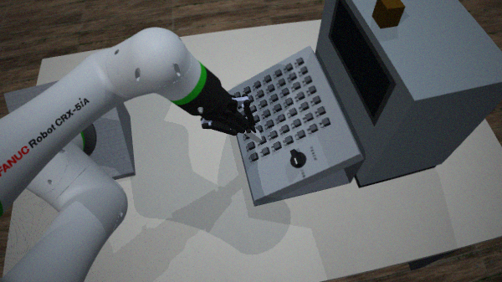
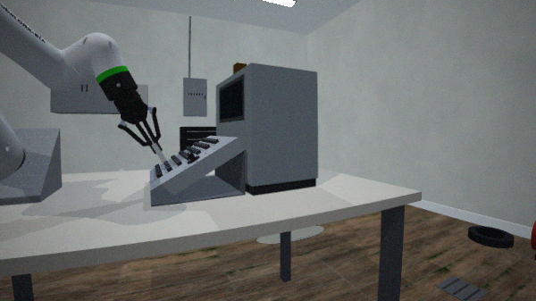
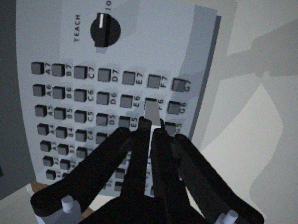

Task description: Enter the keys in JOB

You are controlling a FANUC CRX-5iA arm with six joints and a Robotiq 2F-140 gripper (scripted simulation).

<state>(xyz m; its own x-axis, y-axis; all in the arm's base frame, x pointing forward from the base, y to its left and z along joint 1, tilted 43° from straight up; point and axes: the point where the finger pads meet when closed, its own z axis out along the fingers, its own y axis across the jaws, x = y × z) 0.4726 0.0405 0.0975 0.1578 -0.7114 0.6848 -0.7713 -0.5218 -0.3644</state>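
The grey sloped keypad panel [image 1: 335, 156] [image 2: 192, 177] [image 3: 150, 40] carries a grid of dark square keys with names printed beside them. None of the keys looks lit. The black selector knob [image 1: 298, 158] [image 3: 105, 31] sits at the panel's near end; its white mark points up, between the TEACH and JOB labels and nearer JOB. My gripper [image 1: 254, 136] [image 2: 161, 156] [image 3: 150, 111] is shut on a thin pale stick. Its pale tip rests at the key in column F, row 6, near key E5 [image 3: 129, 121]. My fingers hide the lower rows of keys in the wrist view.
The grey machine cabinet [image 1: 418, 72] [image 2: 277, 126] with a dark screen [image 1: 360, 64] stands right behind the keypad. An amber cube [image 1: 388, 10] sits on top of it. The arm's grey base block [image 1: 121, 143] stands at the table's left.
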